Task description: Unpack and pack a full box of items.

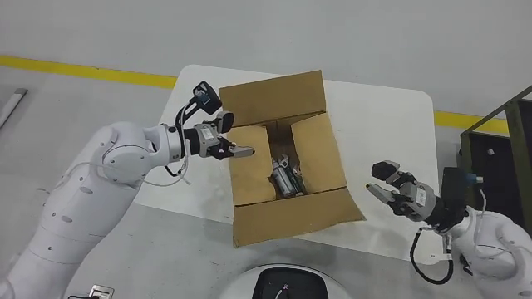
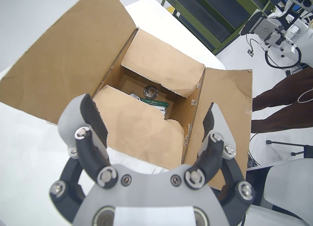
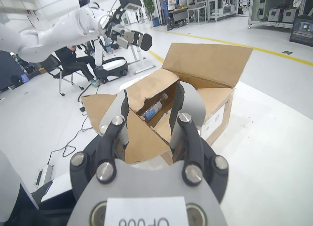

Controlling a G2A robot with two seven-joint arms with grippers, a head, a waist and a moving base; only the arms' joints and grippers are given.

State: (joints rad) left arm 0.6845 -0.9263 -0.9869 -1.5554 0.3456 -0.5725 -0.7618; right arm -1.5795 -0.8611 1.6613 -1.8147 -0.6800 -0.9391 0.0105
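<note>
Brown corrugated cardboard box (image 1: 249,178), flaps floppy; its clear labelled bottle (image 3: 154,109) looks smooth, probably slippery, so grasp mid-body. Left hand (image 1: 243,152) at nine o'clock, right hand (image 1: 380,181) at four, the left wide open, the right half open and closing, both empty.

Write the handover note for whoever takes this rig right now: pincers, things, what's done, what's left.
Left pincer: open, holding nothing, above the box's side flap nearest that arm.
Right pincer: open, holding nothing, over the table on the box's other side, apart from it.
Box: on the table, flaps open, the two inner ones leaning inward.
Inside: a bottle lying on its side and a green-labelled pack; the rest is hidden by the flaps.
Done: box opened.
Left: take the items out, then pack them back in.
</note>
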